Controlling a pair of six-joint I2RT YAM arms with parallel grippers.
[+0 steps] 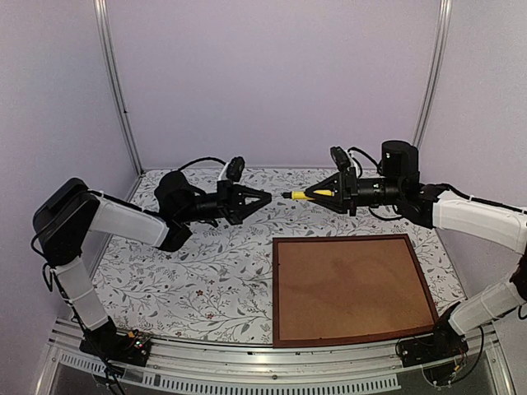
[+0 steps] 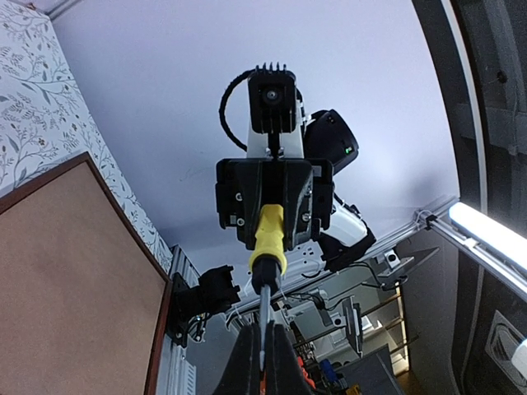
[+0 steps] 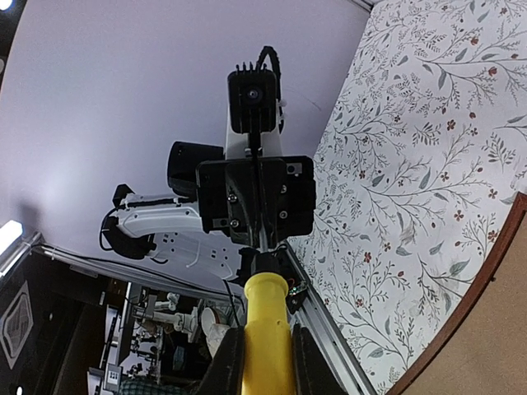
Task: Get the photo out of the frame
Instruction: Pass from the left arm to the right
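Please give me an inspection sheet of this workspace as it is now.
Surface: floral tablecloth, flat.
Job's things: frame lies near the right arm, backing board up; photo not visible.
Clutter: nothing seen.
Grippers: left gripper shut on the screwdriver shaft, right gripper shut on its yellow handle, both in the air.
Cables: black loops on both arms, off the table.
Surroundings: lilac walls, aluminium posts.

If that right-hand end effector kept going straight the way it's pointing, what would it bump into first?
The left end effector. The right end effector points straight at it in mid-air, and the yellow-handled screwdriver it grips bridges the gap, its shaft between the left one's fingers.
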